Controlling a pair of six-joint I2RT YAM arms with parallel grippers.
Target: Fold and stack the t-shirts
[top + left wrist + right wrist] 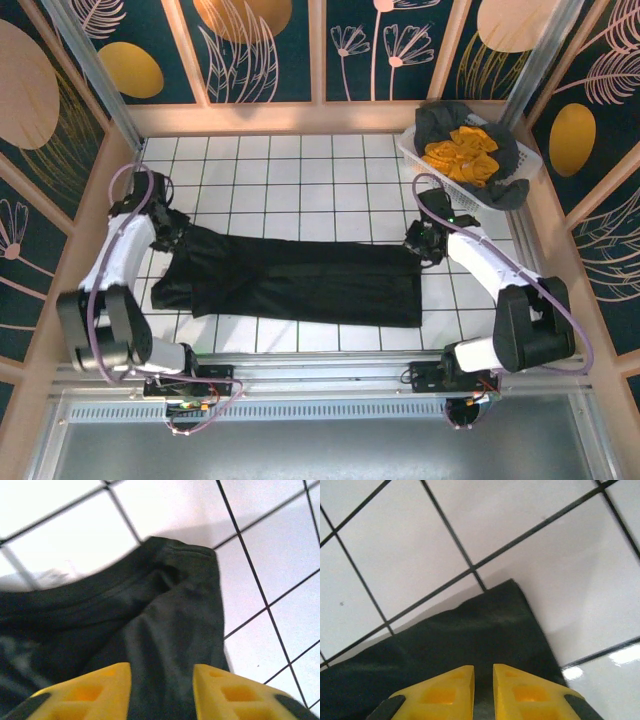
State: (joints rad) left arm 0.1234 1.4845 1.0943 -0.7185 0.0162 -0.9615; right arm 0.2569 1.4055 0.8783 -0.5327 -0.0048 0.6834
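White tiles gridded with dark lines form the worktop (pixel 300 170), ringed by leaf-patterned panels, where the black t-shirt (pixel 300 280) lies stretched in a long band between the two arms. At its right end, the right tool (pixel 483 670) has its yellow fingers pressed nearly together over a corner of the cloth, apparently pinching it. At the other end, the left tool (pixel 161 672) stands spread, with bunched black fabric between and beneath its fingers but not clamped. A mustard-yellow t-shirt (pixel 465 155) and a dark grey t-shirt (pixel 450 118) wait in the white basket (pixel 412 150) at the far right corner. The step in hand looks like a fold of the black shirt. Done well, it calls for a firm left-side pinch through every layer, then both ends lifted level and carried together, so the cloth lands edge on edge without creases.
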